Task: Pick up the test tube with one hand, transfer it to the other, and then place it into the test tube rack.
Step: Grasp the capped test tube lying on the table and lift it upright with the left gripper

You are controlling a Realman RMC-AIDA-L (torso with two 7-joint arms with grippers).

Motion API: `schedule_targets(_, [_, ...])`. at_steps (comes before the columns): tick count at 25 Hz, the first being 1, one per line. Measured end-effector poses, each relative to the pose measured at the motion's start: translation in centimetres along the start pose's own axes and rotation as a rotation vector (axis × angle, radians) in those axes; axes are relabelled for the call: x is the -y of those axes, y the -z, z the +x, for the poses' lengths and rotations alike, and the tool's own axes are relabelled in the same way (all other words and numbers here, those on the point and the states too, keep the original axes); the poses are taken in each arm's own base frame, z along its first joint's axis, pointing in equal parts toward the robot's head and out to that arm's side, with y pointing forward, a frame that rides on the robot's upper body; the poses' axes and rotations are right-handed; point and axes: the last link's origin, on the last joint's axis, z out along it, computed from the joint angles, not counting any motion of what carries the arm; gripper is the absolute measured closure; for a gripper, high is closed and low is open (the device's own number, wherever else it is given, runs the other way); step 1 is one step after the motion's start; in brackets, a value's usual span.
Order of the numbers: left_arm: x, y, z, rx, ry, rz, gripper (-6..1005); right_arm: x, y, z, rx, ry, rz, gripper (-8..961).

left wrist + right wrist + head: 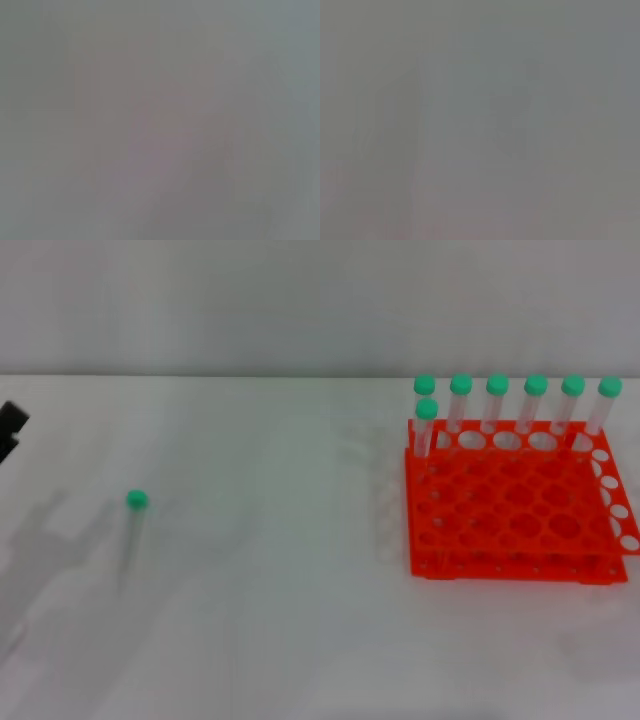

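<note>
The test tube (133, 525) lies on the white table at the left, its green cap (137, 500) pointing away from me. The orange-red test tube rack (515, 510) stands at the right, with several green-capped tubes (497, 405) upright along its far row and one (426, 428) a row nearer at its left end. A black part of my left gripper (10, 427) shows at the left edge, well apart from the lying tube. My right gripper is out of view. Both wrist views show only flat grey.
The white table (290, 590) runs back to a pale wall. Shadows of an arm fall on the table to the left of the lying tube (40, 550).
</note>
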Motion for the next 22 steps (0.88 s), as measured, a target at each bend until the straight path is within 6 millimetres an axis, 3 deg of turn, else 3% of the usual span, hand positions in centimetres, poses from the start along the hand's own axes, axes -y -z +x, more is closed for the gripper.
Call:
schedule_targets(4, [-0.1,-1.1,2.1,0.130,0.096,-0.085,117,0.6,0.2,-0.5,0.030,-0.001,0.015,79])
schedule_targets(12, [-0.1,-3.9,6.6,0.358,0.200,-0.096,118,1.0,0.5,-0.6,0.034,0.007,0.038,78])
schedule_targets(22, [0.8,-7.6,9.2,0.703,0.363,0.156,119,2.8,1.3,-1.3,0.059,0.040,0.116,79])
